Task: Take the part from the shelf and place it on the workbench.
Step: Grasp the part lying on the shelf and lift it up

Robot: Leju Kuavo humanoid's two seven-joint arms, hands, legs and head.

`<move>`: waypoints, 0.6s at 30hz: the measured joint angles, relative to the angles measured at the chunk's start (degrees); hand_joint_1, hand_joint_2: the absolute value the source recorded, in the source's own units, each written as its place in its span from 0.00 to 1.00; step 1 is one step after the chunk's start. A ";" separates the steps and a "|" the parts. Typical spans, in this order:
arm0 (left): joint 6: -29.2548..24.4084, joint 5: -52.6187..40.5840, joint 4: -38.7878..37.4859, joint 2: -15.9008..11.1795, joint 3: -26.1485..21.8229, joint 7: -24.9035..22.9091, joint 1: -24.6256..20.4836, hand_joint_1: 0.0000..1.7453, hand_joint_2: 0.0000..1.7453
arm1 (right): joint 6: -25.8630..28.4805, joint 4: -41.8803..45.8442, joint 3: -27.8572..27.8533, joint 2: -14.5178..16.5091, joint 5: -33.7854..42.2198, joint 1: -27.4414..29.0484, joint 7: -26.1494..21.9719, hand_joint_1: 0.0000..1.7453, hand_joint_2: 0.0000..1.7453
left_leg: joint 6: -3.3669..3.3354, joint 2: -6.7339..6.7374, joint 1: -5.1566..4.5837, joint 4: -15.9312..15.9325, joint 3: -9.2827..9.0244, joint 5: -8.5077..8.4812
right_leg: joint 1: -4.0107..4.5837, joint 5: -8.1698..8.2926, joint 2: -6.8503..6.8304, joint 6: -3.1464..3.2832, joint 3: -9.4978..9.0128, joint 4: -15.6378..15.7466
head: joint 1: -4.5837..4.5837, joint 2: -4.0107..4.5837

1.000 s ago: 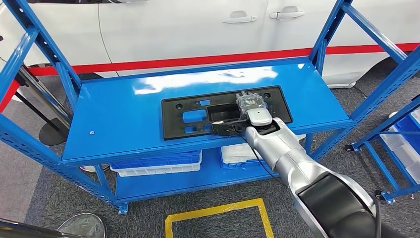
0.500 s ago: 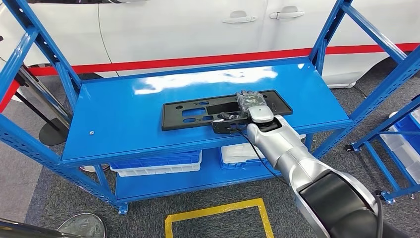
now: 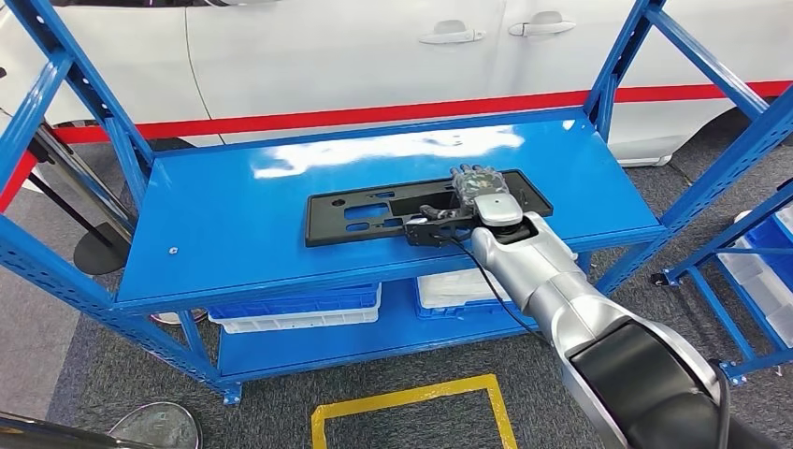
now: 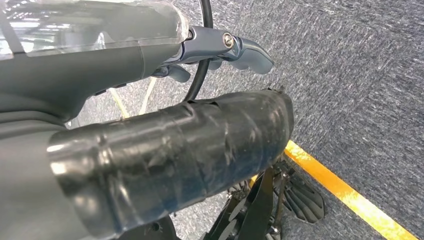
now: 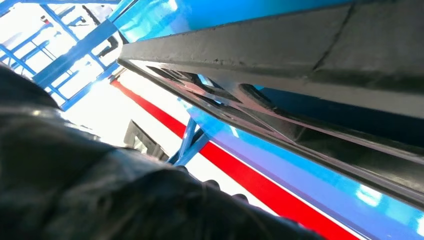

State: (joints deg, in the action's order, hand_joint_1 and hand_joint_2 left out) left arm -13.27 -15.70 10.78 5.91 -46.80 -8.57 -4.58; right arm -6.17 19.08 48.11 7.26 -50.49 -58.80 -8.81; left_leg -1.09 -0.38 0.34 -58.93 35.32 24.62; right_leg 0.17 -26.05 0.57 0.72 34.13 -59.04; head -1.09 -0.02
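The part (image 3: 374,210) is a long flat black plastic frame with cut-outs, on the top board of the blue shelf (image 3: 234,215). My right hand (image 3: 472,192) grips it near its right end, fingers over the top and thumb at the near edge. The near edge is raised off the board, so the frame tilts. In the right wrist view the part (image 5: 300,45) shows edge-on, close above the blue board, with my right hand (image 5: 100,190) dark and blurred. My left hand (image 4: 175,135) hangs over grey carpet and holds nothing, its fingers (image 4: 240,47) spread away from the thumb.
A white car (image 3: 374,47) with a red stripe stands right behind the shelf. Blue uprights (image 3: 617,65) frame both ends of the board. White and blue bins (image 3: 299,309) sit on the lower level. A second blue rack (image 3: 748,234) stands to the right, with yellow floor tape (image 3: 411,398) in front.
The part's near edge has come up off the board in my right hand, so it looks narrower now. The hand has shifted slightly up and to the right.
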 joint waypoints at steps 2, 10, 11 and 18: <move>0.00 -0.07 0.00 -0.05 0.00 0.00 0.00 0.00 0.00 | -0.02 0.00 0.00 -0.11 0.07 0.00 -0.03 0.00 0.00 | 0.00 0.00 0.00 0.00 0.00 0.00 | 0.00 0.00 0.00 0.00 0.00 0.00 | 0.00 0.00; -0.12 -0.50 0.00 -0.26 0.00 -0.04 0.02 0.00 0.00 | -0.08 -0.01 0.00 -1.49 0.49 0.37 -0.61 0.00 0.00 | 0.00 0.00 0.00 0.00 0.00 0.00 | 0.00 0.00 0.00 0.00 0.01 0.00 | 0.00 0.01; -0.14 -0.54 0.00 -0.28 0.00 -0.04 0.03 0.00 0.00 | -0.05 -0.01 0.00 -1.74 0.49 0.49 -0.61 0.00 0.00 | 0.00 0.00 0.00 0.00 0.00 0.00 | 0.00 0.00 0.00 0.00 0.01 0.00 | 0.00 0.01; -0.22 -0.68 0.00 -0.45 0.00 -0.04 0.04 0.00 0.00 | -0.12 -0.02 0.00 -2.68 0.61 0.93 -0.62 0.00 0.00 | 0.00 0.00 0.00 0.00 0.00 0.00 | 0.00 0.00 0.02 0.00 0.01 0.00 | 0.00 0.01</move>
State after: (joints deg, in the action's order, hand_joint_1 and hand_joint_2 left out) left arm -13.49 -16.39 10.78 5.46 -46.80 -8.61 -4.54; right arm -6.29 19.06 48.11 4.58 -49.88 -57.88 -9.43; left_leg -1.09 -0.38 0.34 -58.93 35.32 24.62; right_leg 0.17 -26.05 0.59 0.72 34.14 -59.04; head -1.09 -0.02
